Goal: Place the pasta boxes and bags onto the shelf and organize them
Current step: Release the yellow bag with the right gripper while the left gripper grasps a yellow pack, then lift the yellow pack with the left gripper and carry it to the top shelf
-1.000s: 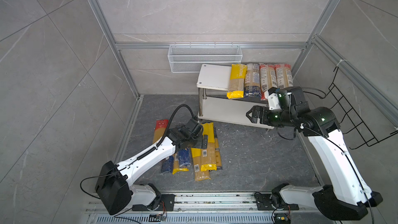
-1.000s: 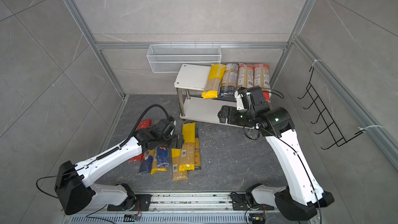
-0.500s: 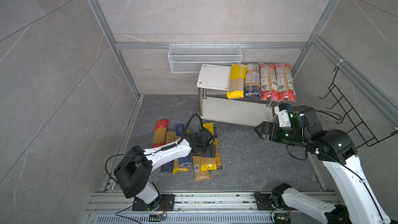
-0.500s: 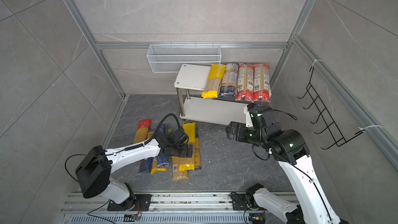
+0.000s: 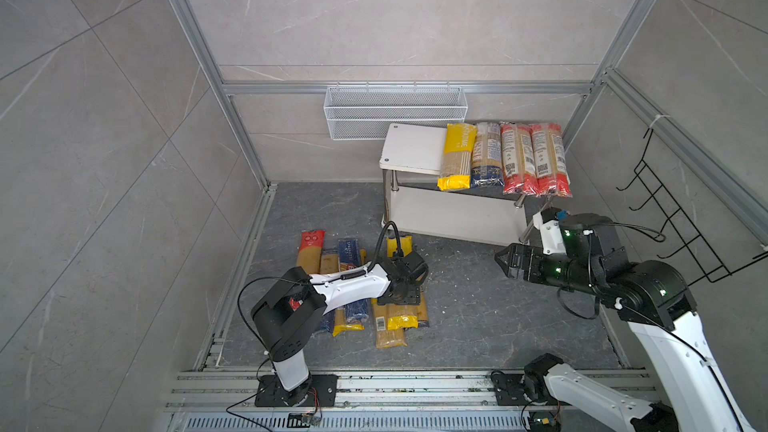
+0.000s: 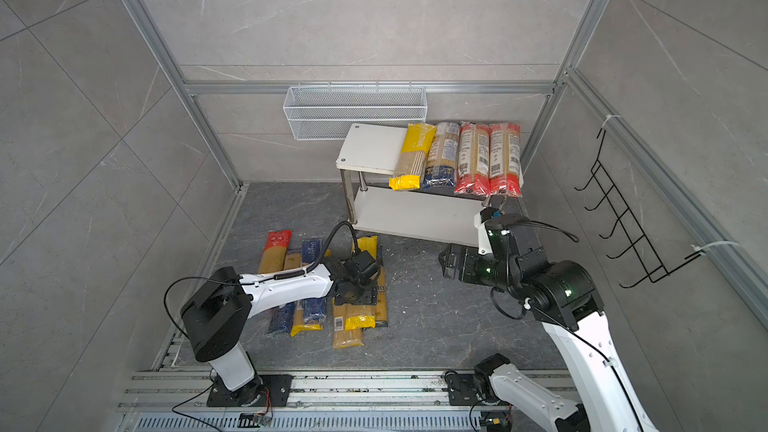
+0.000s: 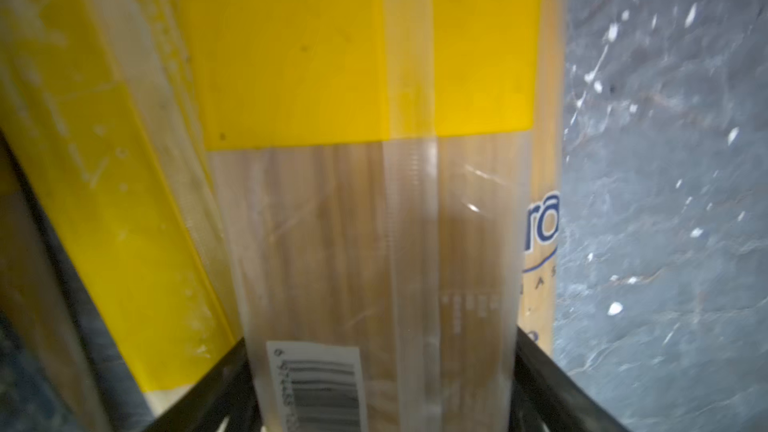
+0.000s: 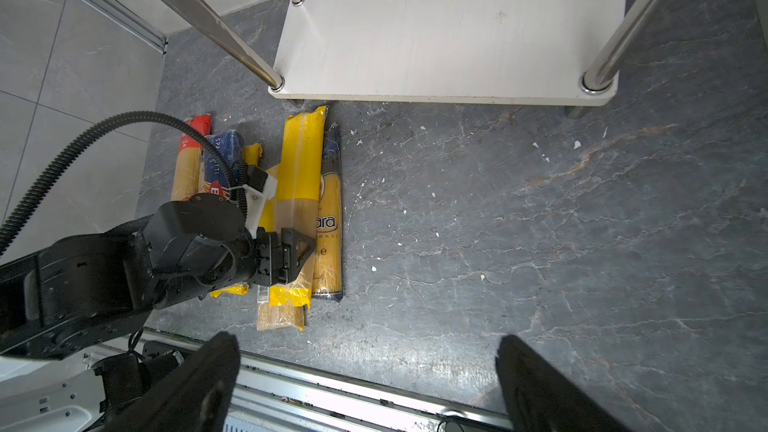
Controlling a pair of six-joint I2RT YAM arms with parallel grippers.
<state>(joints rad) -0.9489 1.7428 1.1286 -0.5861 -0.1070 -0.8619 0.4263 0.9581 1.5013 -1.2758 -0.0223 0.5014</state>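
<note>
White boards, two in number, are carried on chrome legs to form the shelf point(image 5: 411, 147), which is set against the back wall below one white wire basket point(image 5: 395, 112). Four packs are laid side by side on the upper board, all at its right end: one yellow-ended bag point(image 5: 457, 155), one navy-ended bag point(image 5: 487, 155) and two red-ended bags point(image 5: 517, 157) point(image 5: 546, 157), with their near ends overhanging the front edge. The left part of the upper board is bare, and no pack is seen on the lower board point(image 8: 453, 35). The remaining packs are gathered in one pile on the grey stone floor point(image 5: 478, 305), close in front of the shelf. At least six are counted there, among them one red-topped pack point(image 5: 311, 243), one dark blue box point(image 5: 348, 251), one floor bag with navy ends point(image 8: 330, 222) and one clear bag with yellow ends point(image 7: 365, 222); part of the pile is hidden by the left arm, so an exact count cannot be given. The left gripper point(image 7: 380, 338) is lowered onto this pile, and its two fingers are placed one at each long edge of the clear bag with yellow ends; whether the bag is actually pinched cannot be told. The right gripper point(image 8: 365, 340) is held above the bare floor in front of the shelf, with its two fingers spread wide and nothing between them. One black wire hook rack point(image 5: 681, 234) is fixed to the right wall.
</note>
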